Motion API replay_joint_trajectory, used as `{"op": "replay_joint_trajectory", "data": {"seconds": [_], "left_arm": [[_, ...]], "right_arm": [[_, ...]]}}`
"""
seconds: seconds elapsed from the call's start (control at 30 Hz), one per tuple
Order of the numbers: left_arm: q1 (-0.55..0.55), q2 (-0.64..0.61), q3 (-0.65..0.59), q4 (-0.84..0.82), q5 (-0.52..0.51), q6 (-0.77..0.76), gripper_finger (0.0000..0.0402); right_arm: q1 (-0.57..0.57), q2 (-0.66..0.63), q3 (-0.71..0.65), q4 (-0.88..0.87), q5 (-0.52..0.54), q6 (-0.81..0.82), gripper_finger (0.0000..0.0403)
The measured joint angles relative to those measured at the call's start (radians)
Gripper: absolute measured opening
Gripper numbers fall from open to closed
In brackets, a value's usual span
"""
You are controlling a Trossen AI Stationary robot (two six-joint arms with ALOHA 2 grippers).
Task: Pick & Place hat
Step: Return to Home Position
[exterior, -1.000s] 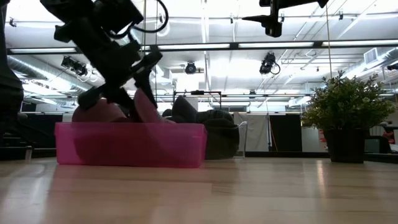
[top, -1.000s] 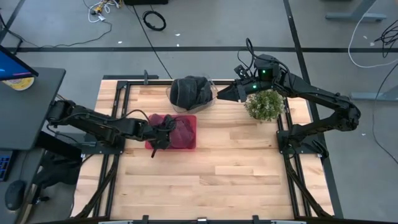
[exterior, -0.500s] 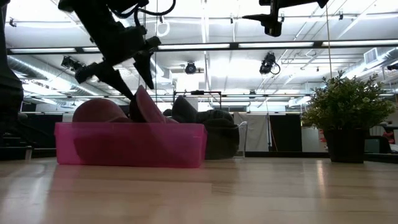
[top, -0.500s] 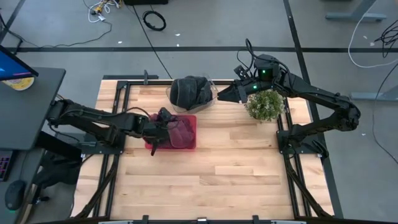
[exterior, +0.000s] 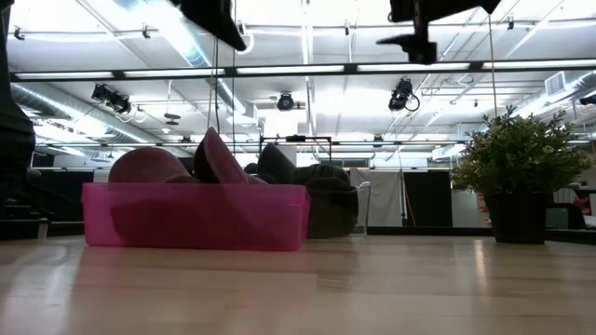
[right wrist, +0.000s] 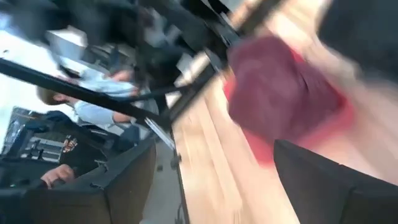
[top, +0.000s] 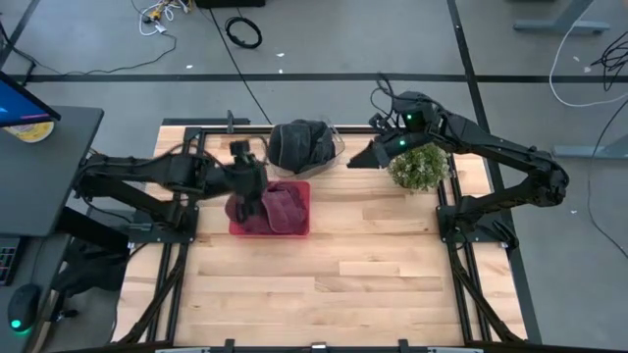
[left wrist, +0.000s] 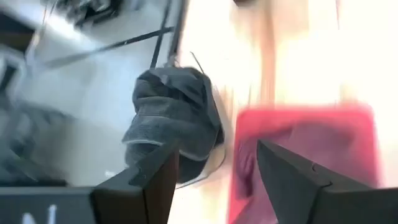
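A maroon hat (top: 282,208) lies in the pink bin (top: 306,227) left of the table's middle; in the low view its crown (exterior: 149,165) and upturned brim (exterior: 218,156) stick up over the bin wall (exterior: 196,219). My left gripper (top: 247,196) hangs open high above the bin's left part, with nothing between its fingers (left wrist: 217,180). A dark grey hat (top: 302,145) rests in a clear container at the far edge. My right gripper (top: 358,157) hovers open, high up beside that container, looking toward the bin (right wrist: 211,180).
A potted plant (top: 419,165) stands at the far right, under my right arm. Bare wood stretches across the near half of the table (top: 343,284). People sit beyond the table's left side (right wrist: 68,162).
My left gripper has let go of the maroon hat, opened, rolled about its axis and risen well above the pink bin. The hat stays in the bin with its brim sticking up. My right gripper has tipped slightly downward.
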Motion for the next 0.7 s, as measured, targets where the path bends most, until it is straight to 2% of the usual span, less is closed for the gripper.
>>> {"op": "replay_joint_trajectory", "data": {"seconds": [0.13,0.27,0.4,0.57,0.63,0.7], "left_arm": [[0.015,0.000,0.050,-0.001,0.032,-0.190,0.0214],[0.013,0.001,0.055,0.005,0.086,-0.251,0.0209],[0.014,0.011,0.054,0.011,0.124,-0.251,0.0162],[0.014,0.010,0.054,0.049,0.162,-0.250,0.0032],[0.014,0.010,0.054,0.073,0.177,-0.250,0.0013],[0.013,0.010,0.054,0.099,0.178,-0.249,0.0010]], "right_arm": [[0.003,0.000,0.000,-0.137,-0.021,-0.020,0.0321],[0.032,0.000,0.000,-0.220,-0.025,-0.093,0.0289],[0.061,0.000,0.000,-0.271,-0.026,-0.157,0.0198],[0.087,0.000,0.000,-0.309,-0.025,-0.220,0.0033],[0.093,0.000,0.000,-0.326,-0.009,-0.238,0.0014],[0.098,0.000,0.000,-0.357,0.024,-0.252,0.0023]]}}
